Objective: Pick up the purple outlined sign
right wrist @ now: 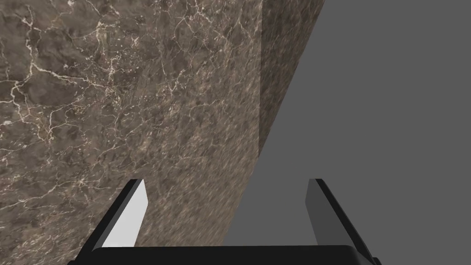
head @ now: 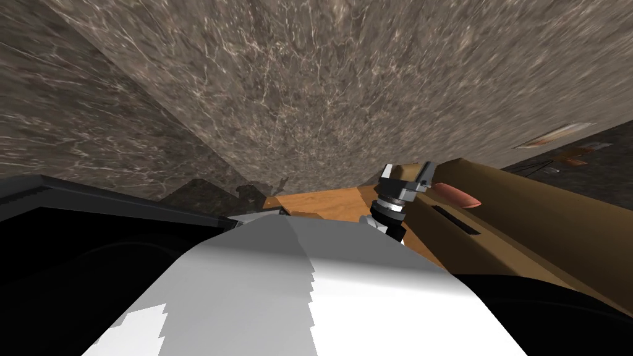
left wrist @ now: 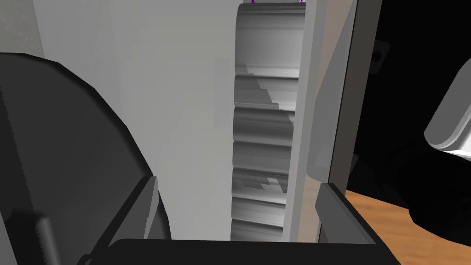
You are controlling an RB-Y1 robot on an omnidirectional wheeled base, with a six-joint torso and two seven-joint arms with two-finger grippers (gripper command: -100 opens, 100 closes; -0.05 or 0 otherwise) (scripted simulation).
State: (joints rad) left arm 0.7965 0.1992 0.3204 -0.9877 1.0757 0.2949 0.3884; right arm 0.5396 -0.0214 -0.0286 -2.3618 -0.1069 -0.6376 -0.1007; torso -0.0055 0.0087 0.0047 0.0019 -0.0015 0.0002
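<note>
With left gripper [left wrist: 237, 186] and right gripper [right wrist: 226, 184] both gaping empty, the robot is best looking for the sign before reaching.

Two purple specks [left wrist: 252, 1] just past the far end of a ribbed grey column [left wrist: 267, 124] are cut off by the picture's edge, and what they belong to cannot be told. The column's near end is hidden behind the dark body of the left hand [left wrist: 235, 183]. Beside it, a dark rounded shape [left wrist: 60, 152] runs off the picture and cannot be named. In the head view a brown piece of furniture [head: 525, 216] is cut by the edge. Beyond it, a flat pale thing [head: 553, 135] and small reddish bits [head: 575, 159] are too small to tell.
</note>
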